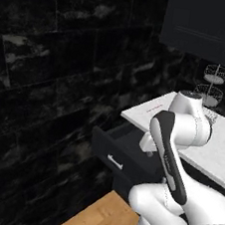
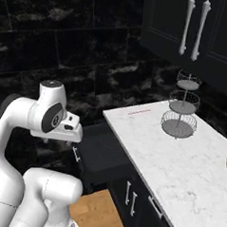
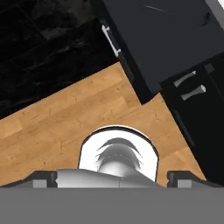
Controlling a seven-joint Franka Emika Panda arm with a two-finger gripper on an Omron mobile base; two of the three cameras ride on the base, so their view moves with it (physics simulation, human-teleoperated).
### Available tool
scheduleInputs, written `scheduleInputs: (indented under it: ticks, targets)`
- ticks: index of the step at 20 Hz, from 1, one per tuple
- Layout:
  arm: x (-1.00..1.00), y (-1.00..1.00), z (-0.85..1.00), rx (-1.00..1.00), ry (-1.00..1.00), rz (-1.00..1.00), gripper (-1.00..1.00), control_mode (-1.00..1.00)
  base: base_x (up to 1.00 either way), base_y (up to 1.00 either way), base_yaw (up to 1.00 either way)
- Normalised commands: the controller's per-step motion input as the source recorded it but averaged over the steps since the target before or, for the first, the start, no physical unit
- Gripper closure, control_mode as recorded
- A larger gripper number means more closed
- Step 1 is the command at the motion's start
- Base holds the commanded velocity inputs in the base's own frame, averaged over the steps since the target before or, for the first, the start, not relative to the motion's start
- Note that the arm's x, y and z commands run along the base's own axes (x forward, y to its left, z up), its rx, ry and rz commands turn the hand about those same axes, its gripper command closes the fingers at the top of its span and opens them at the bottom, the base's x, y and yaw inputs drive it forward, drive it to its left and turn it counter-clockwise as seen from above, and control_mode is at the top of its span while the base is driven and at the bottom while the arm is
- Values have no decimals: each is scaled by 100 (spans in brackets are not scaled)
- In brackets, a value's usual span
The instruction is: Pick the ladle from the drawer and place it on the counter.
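The drawer's (image 1: pixel 124 153) inside is too dark to read, and the arm (image 1: pixel 173 142) covers its right part. The counter (image 2: pixel 179 157) runs off the right edge. The gripper's finger tips (image 3: pixel 43 178) barely show, perhaps spread apart.

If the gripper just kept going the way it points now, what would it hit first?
Judging by the hand view, it points down past the open drawer, so it would probably meet the wooden floor first. Depth is unclear.

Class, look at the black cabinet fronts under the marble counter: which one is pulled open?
The wide shallow drawer with the small silver bar handle stands pulled out at the counter's end. The cabinet doors beside it stay flush and closed.
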Motion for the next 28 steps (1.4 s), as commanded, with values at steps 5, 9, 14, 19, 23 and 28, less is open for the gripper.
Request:
scheduleInputs:
  ticks: [5,9,14,19,23,28]
  targets:
    - [0,0,0,0,0,0,-100,100,-16,-83,24]
    - [0,0,0,0,0,0,-100,100,33,-2,40]
    - [47,-11,-2,-1,23,33,-100,-100,0,0,0]
    - [84,2,-18,2,9,19,-100,-100,0,0,0]
    - [32,7,-53,-3,-4,13,-100,-100,0,0,0]
    - [18,25,-74,-9,0,0,-100,-100,0,0,0]
